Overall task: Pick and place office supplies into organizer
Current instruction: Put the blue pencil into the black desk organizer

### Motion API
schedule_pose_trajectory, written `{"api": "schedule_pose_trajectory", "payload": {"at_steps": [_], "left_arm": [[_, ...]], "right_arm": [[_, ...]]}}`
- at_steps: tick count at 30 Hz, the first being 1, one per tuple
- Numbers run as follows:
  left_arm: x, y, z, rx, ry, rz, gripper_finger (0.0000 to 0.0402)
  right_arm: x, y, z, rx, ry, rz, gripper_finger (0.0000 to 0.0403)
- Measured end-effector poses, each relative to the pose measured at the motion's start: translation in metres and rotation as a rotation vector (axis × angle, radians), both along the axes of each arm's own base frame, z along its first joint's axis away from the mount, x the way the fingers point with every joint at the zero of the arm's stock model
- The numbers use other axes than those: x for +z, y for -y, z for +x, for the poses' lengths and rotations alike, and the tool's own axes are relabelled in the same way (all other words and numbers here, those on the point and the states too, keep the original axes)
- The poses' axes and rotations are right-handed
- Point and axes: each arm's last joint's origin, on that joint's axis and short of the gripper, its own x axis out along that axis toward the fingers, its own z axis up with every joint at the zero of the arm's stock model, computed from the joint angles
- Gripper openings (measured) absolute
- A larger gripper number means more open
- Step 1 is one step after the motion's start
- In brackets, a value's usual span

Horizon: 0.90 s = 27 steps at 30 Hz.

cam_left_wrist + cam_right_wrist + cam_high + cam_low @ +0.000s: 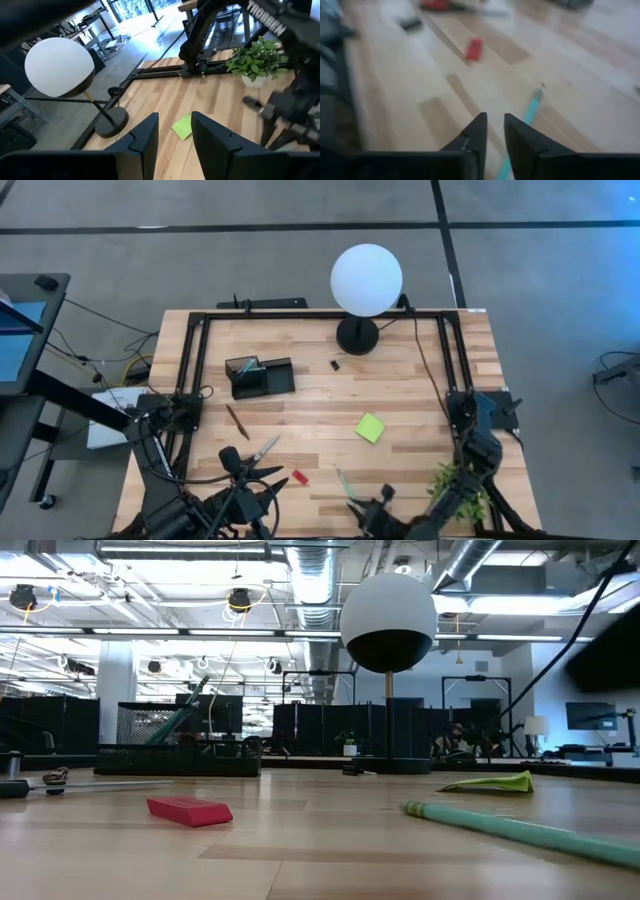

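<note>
The black organizer (260, 375) stands far-left on the table with a teal pen upright in it. A brown pen (237, 421), red-handled scissors (262, 450), a red piece (299, 477), a teal pen (345, 482), a lime sticky-note pad (370, 427) and a black clip (336, 364) lie flat on the wood. My left gripper (250, 470) hovers open at the near edge beside the scissors, facing the pad (184, 126). My right gripper (365, 498), slightly open, hangs over the near end of the teal pen (530, 110), with the red piece (474, 48) ahead.
A white globe lamp (367, 278) stands on its round black base (357, 335) at the far middle. A small leafy plant (460, 480) sits near the right arm. Black frame rails (195, 360) run along the table's left, far and right sides. Bare wood lies in the middle.
</note>
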Motion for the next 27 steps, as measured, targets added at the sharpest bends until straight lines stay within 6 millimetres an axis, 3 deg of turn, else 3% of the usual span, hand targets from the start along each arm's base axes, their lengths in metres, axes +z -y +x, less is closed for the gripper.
{"api": "schedule_pose_trajectory", "payload": {"at_steps": [5, 12, 19, 27], "left_arm": [[0.000, 0.000, 0.000, 0.004, 0.003, -0.029, 0.0112], [-0.001, 0.001, -0.001, -0.004, -0.013, -0.036, 0.0112], [-0.007, 0.005, 0.001, -0.008, -0.032, -0.028, 0.0112], [-0.030, 0.008, 0.002, 0.014, -0.037, 0.010, 0.0112]], "right_arm": [[-0.010, 0.024, 0.029, -0.067, -0.217, 0.167, 0.0115], [-0.019, 0.030, 0.047, -0.061, -0.227, 0.212, 0.0162], [-0.021, 0.028, 0.043, -0.109, -0.186, 0.248, 0.0161], [-0.023, 0.016, 0.030, -0.084, -0.175, 0.243, 0.0143]]}}
